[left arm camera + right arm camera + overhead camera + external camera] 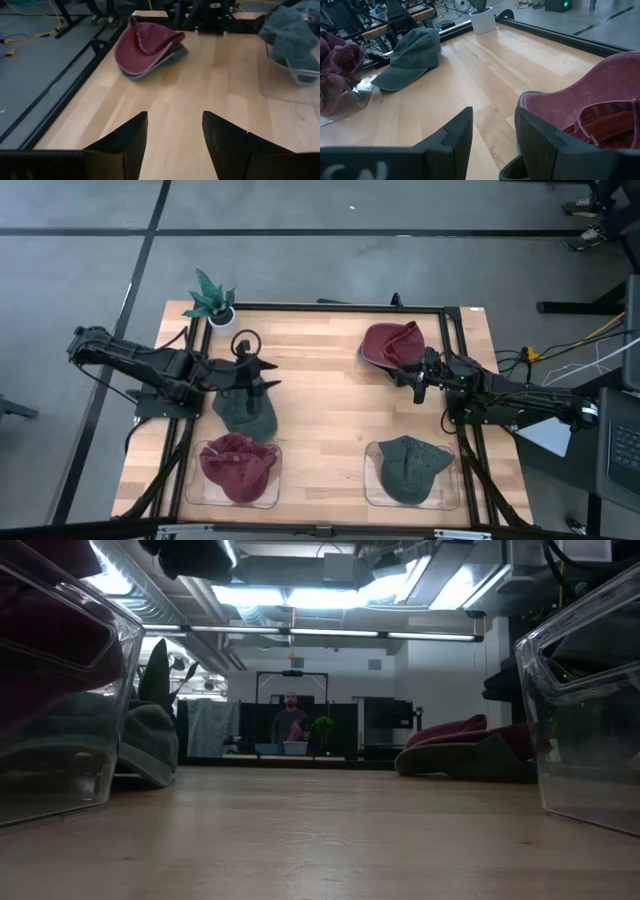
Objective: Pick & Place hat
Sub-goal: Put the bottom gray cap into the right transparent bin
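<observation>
On the wooden table [330, 395], with the potted plant [212, 298] at its far left corner as the landmark:

Left gripper [262, 383]: just in front of the plant, over the table's left half, above the loose green hat; in its wrist view the two fingers [125, 142] stand spread with bare wood between them, holding nothing.

Loose green hat [245, 410]: flat on the wood in front of the plant, brim toward the near edge, just behind the left bin.

Right gripper [419, 383]: far across the table from the plant, at the near edge of the loose red hat; its fingers [457, 132] are apart, one beside the hat's rim, not pinching it.

Loose red hat [392, 345]: well to the right of the plant, at about the same depth, lying open side up on a darker hat beneath it.

Left bin [190, 480]: clear, at the near edge on the plant's side, with a red hat [238, 465] inside.

Right bin [372, 490]: clear, at the near edge on the side away from the plant, with a green hat [412, 467] inside.

Person [290, 720]: seen in the low view, in the room beyond the table.
</observation>
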Available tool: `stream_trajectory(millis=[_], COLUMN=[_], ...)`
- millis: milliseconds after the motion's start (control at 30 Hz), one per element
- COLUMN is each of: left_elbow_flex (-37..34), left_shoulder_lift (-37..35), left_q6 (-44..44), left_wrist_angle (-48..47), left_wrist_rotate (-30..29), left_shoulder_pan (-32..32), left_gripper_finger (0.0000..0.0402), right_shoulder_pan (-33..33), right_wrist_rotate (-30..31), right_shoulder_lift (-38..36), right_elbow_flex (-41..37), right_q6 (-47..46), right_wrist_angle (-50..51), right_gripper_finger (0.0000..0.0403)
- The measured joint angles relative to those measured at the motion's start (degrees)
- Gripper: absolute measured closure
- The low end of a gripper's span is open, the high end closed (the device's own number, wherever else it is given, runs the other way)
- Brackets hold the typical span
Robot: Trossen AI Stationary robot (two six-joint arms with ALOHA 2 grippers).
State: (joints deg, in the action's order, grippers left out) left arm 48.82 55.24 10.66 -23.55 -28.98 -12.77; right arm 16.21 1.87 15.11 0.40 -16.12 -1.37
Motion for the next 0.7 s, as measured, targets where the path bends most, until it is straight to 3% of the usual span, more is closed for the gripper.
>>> stream_trajectory(millis=[300, 533, 700], left_elbow_flex=[0.00, 0.02, 0.00], left_shoulder_lift=[0.02, 1.17, 5.13], left_q6=[10.63, 6.25, 5.59], left_wrist_angle=[0.70, -1.38, -2.80], left_wrist_rotate=[-1.55, -1.12, 7.58], left_shoulder_pan=[2.18, 4.55, 10.68], left_gripper_finger=[0.0217, 0.0217, 0.0217], right_shoulder_pan=[0.00, 0.02, 0.00], right_wrist_rotate=[0.00, 0.00, 0.00], right_shoulder_lift=[0.00, 0.00, 0.00], right_elbow_flex=[0.00, 0.00, 0.00], right_q6=[0.00, -0.05, -0.05], right_wrist_angle=[0.00, 0.00, -0.01], right_gripper_finger=[0.0256, 0.0256, 0.0256])
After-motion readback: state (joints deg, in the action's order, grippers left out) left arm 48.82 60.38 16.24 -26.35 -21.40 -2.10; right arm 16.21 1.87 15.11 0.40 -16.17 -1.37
